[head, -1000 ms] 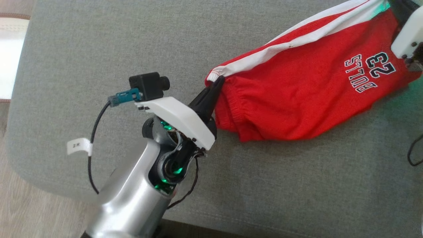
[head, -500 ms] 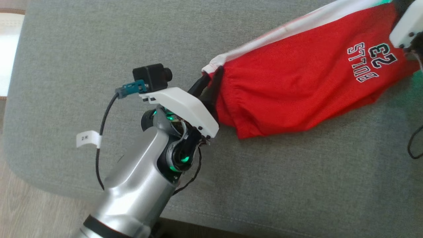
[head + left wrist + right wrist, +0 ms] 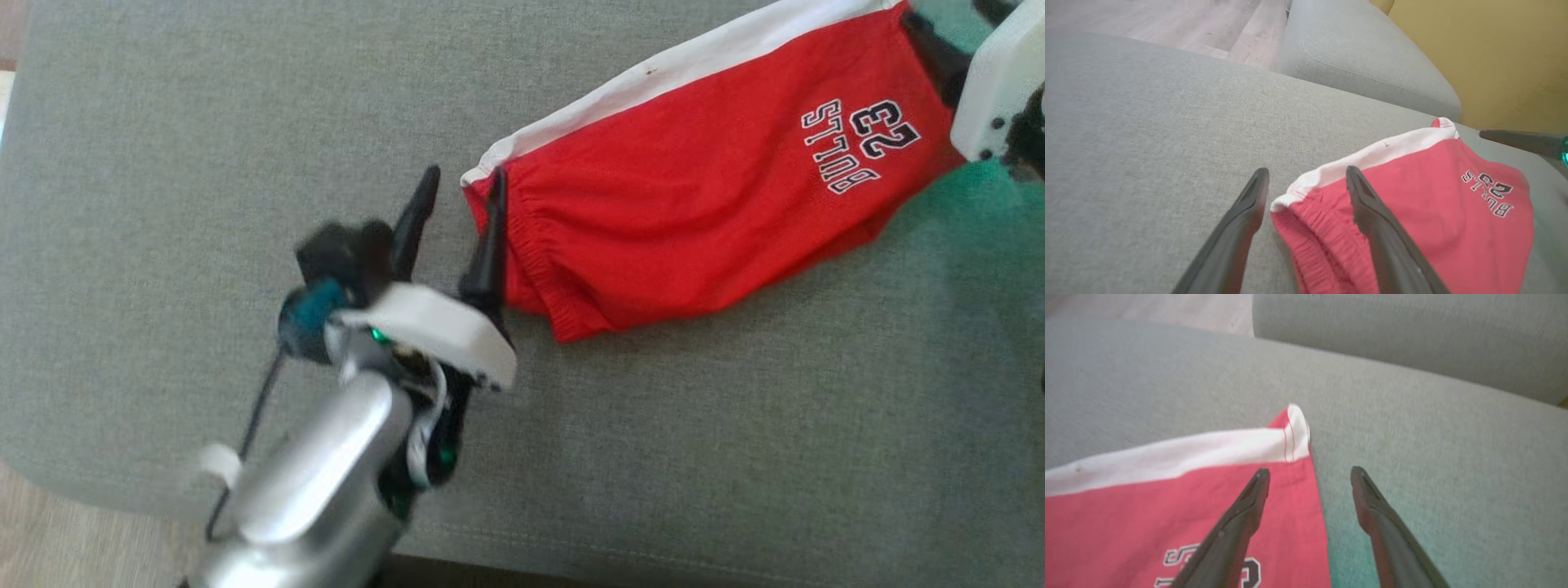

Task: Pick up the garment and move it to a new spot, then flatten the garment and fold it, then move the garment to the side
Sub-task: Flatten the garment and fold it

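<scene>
On the grey fabric sofa cushion (image 3: 204, 122) lie the red cloth shorts with a white stripe (image 3: 678, 212), folded in half, one leg over the other. Both the left fingers (image 3: 1245, 220) and the right fingers (image 3: 1372, 510) are wide open and hold nothing. Flattening looks done. Next, they must pull back clear.

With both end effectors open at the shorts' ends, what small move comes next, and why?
Probably lift both clear: the left end effector and right end effector stand open astride the ends of the shorts, which lie on the cushion.
</scene>
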{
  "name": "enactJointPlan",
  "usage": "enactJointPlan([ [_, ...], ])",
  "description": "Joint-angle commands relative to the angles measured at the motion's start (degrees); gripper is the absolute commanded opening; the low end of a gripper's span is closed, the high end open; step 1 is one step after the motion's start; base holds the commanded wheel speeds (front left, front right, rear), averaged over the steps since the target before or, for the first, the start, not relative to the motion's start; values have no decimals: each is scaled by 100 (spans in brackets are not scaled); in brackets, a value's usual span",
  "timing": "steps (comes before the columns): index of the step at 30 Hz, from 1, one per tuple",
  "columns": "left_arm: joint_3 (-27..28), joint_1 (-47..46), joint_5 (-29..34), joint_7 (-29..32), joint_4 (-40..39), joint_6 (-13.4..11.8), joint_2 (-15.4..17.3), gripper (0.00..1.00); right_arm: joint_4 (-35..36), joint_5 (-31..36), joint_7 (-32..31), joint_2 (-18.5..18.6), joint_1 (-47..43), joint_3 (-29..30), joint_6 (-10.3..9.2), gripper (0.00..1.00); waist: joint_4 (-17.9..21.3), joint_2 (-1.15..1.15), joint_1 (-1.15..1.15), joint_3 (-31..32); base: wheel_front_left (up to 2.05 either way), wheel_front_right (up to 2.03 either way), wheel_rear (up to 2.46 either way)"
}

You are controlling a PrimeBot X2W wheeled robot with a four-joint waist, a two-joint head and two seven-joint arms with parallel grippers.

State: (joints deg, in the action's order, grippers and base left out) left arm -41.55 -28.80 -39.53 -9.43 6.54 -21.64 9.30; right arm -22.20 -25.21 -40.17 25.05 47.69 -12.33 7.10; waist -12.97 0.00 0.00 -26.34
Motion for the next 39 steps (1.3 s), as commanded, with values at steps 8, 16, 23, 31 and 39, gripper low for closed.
enactJointPlan([
  [8,-44,298,802,-498,-537,-310,101,100,-48,159,-816,-11,-202,7,39,100,-230,0,0,-126,0,0,0],
  [16,247,704,1373,-554,-716,-171,-93,100,-204,-90,-828,-640,-467,492,39,0,-96,0,0,58,0,0,0],
  [23,796,1401,1815,-555,-831,126,-78,100,-31,-419,-576,-949,-881,1366,39,0,477,0,0,421,0,0,0],
  [31,1418,2102,2190,-556,-762,487,-134,100,46,-333,-359,-750,-1505,2652,39,0,692,0,0,822,0,0,0],
  [39,1778,2593,2316,-556,-583,824,-477,100,1278,-220,-905,-1271,-1735,2704,39,0,619,0,0,1237,0,0,0],
])
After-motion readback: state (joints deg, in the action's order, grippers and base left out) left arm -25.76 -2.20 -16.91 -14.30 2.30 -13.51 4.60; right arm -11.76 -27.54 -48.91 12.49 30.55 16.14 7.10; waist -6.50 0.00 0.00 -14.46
